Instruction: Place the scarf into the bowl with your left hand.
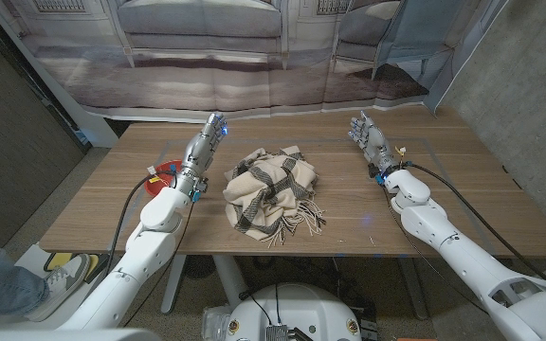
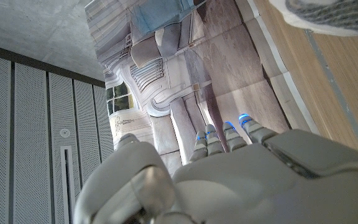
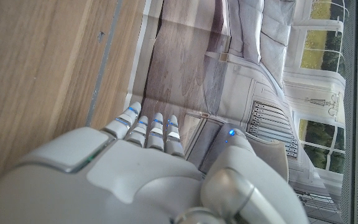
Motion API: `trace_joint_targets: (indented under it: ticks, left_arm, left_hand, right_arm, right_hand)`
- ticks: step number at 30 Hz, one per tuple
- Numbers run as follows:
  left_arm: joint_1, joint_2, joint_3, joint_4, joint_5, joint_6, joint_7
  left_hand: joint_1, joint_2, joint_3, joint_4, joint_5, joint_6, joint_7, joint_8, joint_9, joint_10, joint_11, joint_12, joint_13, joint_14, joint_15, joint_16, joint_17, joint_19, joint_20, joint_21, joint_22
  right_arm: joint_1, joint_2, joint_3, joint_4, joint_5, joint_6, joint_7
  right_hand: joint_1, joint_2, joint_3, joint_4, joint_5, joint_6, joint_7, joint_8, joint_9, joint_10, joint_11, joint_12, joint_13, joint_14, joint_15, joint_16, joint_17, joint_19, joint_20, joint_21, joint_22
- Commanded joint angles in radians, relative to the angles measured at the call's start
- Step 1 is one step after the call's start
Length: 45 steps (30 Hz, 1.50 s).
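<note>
Lying heaped in loose folds on the wooden table, the scarf is showing beige cloth crossed by dark plaid stripes, with a fringe trailing off the side of the heap nearest the robot. To the scarf's left, the left hand is standing raised off the tabletop with its fingers straight and slightly apart, holding nothing and touching nothing; its fingertips are sitting just beside the scarf's far left corner, with a gap between them and the cloth. The right hand is waiting well apart from the scarf on the opposite side, likewise level, fingers extended and a little spread, gripping nothing. Left of the scarf and behind the left forearm, a red object is peeking out, mostly hidden, so what it is cannot be told.
</note>
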<state>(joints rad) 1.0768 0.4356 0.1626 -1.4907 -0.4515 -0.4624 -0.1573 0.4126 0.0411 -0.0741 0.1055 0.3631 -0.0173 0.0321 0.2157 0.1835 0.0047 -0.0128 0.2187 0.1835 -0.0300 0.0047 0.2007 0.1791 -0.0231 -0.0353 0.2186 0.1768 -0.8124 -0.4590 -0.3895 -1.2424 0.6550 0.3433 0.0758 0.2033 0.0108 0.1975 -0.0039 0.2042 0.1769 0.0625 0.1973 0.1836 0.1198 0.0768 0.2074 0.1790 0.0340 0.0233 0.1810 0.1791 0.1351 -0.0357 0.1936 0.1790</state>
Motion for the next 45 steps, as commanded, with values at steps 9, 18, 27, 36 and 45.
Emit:
trace_joint_targets:
  ticks: [9, 18, 27, 36, 45]
  left_arm:
    - [0.014, 0.027, 0.041, 0.013, 0.019, -0.126, 0.013]
    - [0.003, 0.028, 0.065, 0.033, -0.001, -0.168, 0.004]
    - [-0.003, 0.063, 0.101, 0.03, 0.082, -0.219, 0.076]
    - [-0.009, 0.098, 0.144, 0.028, 0.14, -0.273, 0.135]
    - [0.007, 0.138, 0.162, 0.001, 0.219, -0.3, 0.246]
  left_hand:
    - [0.021, 0.002, -0.002, -0.01, 0.006, 0.024, -0.001, 0.01, 0.003, 0.023, -0.005, 0.011, 0.003, 0.02, -0.003, 0.005, 0.002, 0.021, -0.023, 0.006, 0.002]
    - [0.026, 0.003, -0.004, -0.012, 0.007, 0.037, -0.003, 0.012, 0.003, 0.033, -0.009, 0.011, 0.003, 0.031, -0.004, 0.005, 0.002, 0.027, -0.021, 0.005, 0.002]
    - [0.032, 0.004, -0.006, -0.015, 0.009, 0.05, -0.007, 0.012, 0.004, 0.048, -0.013, 0.013, 0.004, 0.044, -0.011, 0.006, 0.003, 0.038, -0.023, 0.006, 0.002]
    - [0.037, 0.001, -0.009, -0.018, 0.011, 0.068, -0.009, 0.015, 0.004, 0.059, -0.018, 0.012, 0.004, 0.057, -0.015, 0.006, 0.002, 0.049, -0.024, 0.007, 0.002]
    - [0.045, -0.01, -0.018, -0.024, 0.017, 0.094, -0.016, 0.019, 0.004, 0.085, -0.026, 0.016, 0.004, 0.078, -0.021, 0.008, 0.002, 0.07, -0.03, 0.009, 0.002]
  right_arm:
    - [0.021, 0.01, -0.012, 0.019, -0.013, -0.006, -0.004]
    - [0.022, 0.011, -0.012, 0.019, -0.014, -0.007, -0.005]
    - [0.025, 0.011, -0.012, 0.025, -0.012, -0.005, 0.001]
    - [0.03, 0.015, -0.012, 0.034, -0.008, -0.001, 0.012]
    - [0.037, 0.022, -0.018, 0.044, -0.008, 0.0, 0.018]
  right_hand:
    - [0.004, 0.008, -0.001, -0.006, 0.004, 0.005, -0.002, -0.001, 0.003, 0.006, 0.001, 0.003, 0.004, 0.008, -0.001, 0.006, 0.002, 0.007, -0.005, 0.01, 0.006]
    - [0.004, 0.009, -0.001, -0.007, 0.004, 0.005, -0.002, -0.001, 0.003, 0.008, 0.0, 0.004, 0.005, 0.009, -0.002, 0.006, 0.002, 0.007, -0.005, 0.01, 0.006]
    - [0.003, 0.01, -0.002, -0.007, 0.004, 0.006, -0.002, -0.001, 0.003, 0.009, 0.001, 0.004, 0.005, 0.01, -0.001, 0.006, 0.002, 0.008, -0.005, 0.01, 0.006]
    - [0.003, 0.01, -0.002, -0.008, 0.004, 0.008, -0.002, -0.001, 0.003, 0.011, 0.001, 0.004, 0.005, 0.01, -0.001, 0.006, 0.002, 0.009, -0.005, 0.01, 0.006]
    - [0.003, 0.011, -0.003, -0.009, 0.004, 0.008, -0.002, -0.001, 0.003, 0.011, 0.001, 0.004, 0.005, 0.011, 0.0, 0.005, 0.002, 0.009, -0.004, 0.01, 0.006]
